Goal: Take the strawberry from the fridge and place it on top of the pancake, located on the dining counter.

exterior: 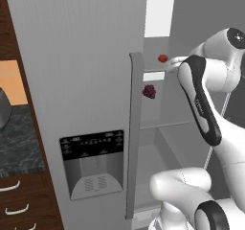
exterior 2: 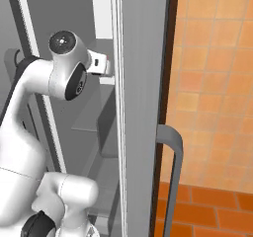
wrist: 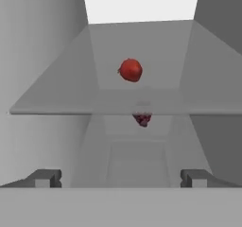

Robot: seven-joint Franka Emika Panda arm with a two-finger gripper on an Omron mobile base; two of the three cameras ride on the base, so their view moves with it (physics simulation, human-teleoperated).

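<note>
The strawberry (wrist: 131, 70) sits on the upper glass shelf (wrist: 56, 96) inside the fridge (exterior: 86, 56), above a maroon fruit (wrist: 142, 119). The gripper (wrist: 121, 178), jaws wide and empty, should advance level, centred on the berry, clearing the shelf edge.

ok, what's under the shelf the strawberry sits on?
A dark maroon fruit lies on the next shelf down, seen below the strawberry's clear shelf; the shelf edge covers its top. Lower fridge levels look bare.
</note>
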